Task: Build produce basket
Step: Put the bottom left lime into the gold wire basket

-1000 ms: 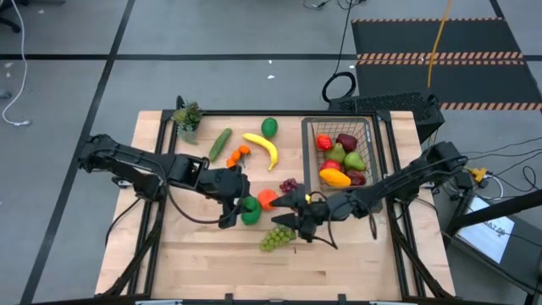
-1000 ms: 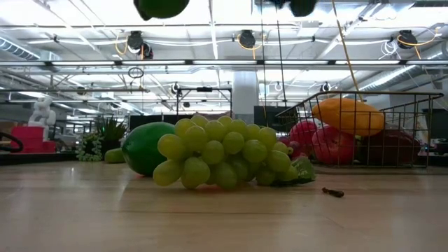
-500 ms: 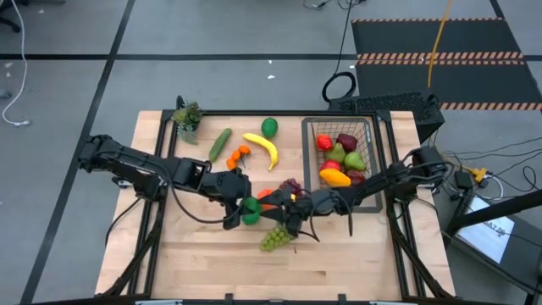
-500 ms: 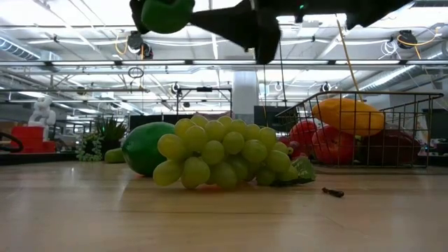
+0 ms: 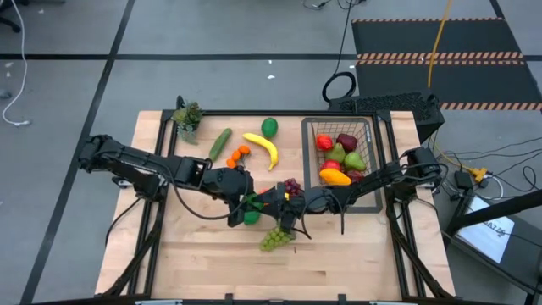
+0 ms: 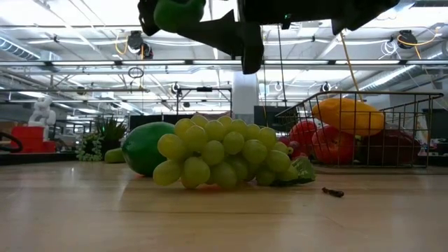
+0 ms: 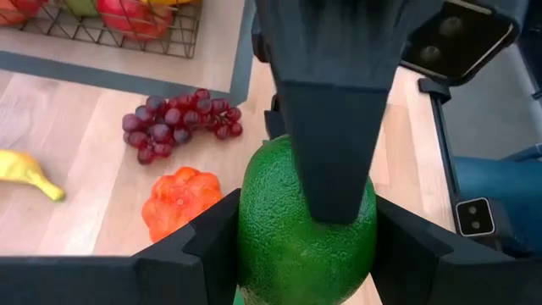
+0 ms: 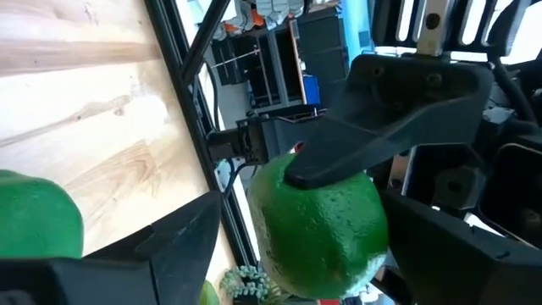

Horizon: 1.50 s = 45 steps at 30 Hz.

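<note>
A green lime (image 7: 296,246) hangs in the air over the middle of the table, with my left gripper (image 7: 305,254) shut on it. My right gripper (image 8: 313,246) comes in level from the table's right and is open. Its fingers stand on either side of the same lime (image 8: 326,224), crosswise to the left fingers. In the low view the lime (image 6: 178,12) and both grippers are high above the green grapes (image 6: 224,154). The basket (image 5: 373,135) stands at the far right and holds several fruits. My left gripper pinches the lime by two opposite sides (image 7: 254,250) between its two fingers, slanting down from the table's left. The lime is lifted clear of the table. My right gripper: one finger (image 7: 330,127) lies over the lime; whether it touches, I cannot tell.
Under the arms lie the green grapes (image 5: 274,238), a second green fruit (image 6: 143,147), an orange fruit (image 7: 182,203) and purple grapes (image 7: 178,123). Farther back lie a banana (image 5: 262,148), a cucumber (image 5: 220,144), another green fruit (image 5: 269,127) and a potted plant (image 5: 187,119).
My right gripper has gone toward the table's left and down, rolling as it went, and now has its fingers around the lime in my left gripper. The lime has stayed lifted in nearly the same place.
</note>
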Each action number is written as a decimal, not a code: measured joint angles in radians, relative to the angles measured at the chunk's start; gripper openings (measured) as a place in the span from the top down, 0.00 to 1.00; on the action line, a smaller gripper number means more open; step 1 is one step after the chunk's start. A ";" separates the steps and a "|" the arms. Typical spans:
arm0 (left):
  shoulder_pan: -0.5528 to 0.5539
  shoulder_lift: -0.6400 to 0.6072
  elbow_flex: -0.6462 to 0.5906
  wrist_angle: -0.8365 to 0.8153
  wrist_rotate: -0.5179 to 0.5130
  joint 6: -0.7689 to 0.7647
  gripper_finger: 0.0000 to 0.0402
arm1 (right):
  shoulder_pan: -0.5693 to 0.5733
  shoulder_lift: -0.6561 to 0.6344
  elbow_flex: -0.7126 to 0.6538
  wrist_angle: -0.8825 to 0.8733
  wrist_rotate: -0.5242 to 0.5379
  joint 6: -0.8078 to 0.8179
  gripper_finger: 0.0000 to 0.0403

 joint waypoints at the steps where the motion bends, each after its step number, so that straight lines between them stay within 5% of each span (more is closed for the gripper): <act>1: 0.001 0.000 0.000 0.007 0.000 0.004 0.48 | -0.001 0.000 0.000 0.001 0.000 -0.003 0.24; 14: 0.005 0.001 -0.002 0.060 -0.010 0.011 0.47 | 0.000 -0.002 0.001 0.024 0.003 0.003 0.41; 26: -0.011 -0.037 0.000 0.159 -0.106 0.008 0.19 | 0.002 0.001 0.000 0.005 0.002 0.124 0.43; 34: -0.028 -0.155 0.001 0.076 -0.347 0.049 0.17 | 0.002 0.001 0.000 -0.004 0.012 0.289 0.43; 40: -0.061 -0.201 0.001 -0.056 -0.556 0.018 0.17 | 0.002 0.001 0.000 -0.004 0.196 0.366 0.43; 45: -0.066 -0.190 0.001 -0.085 -0.595 -0.002 0.17 | -0.001 -0.015 0.000 -0.015 0.350 0.383 0.43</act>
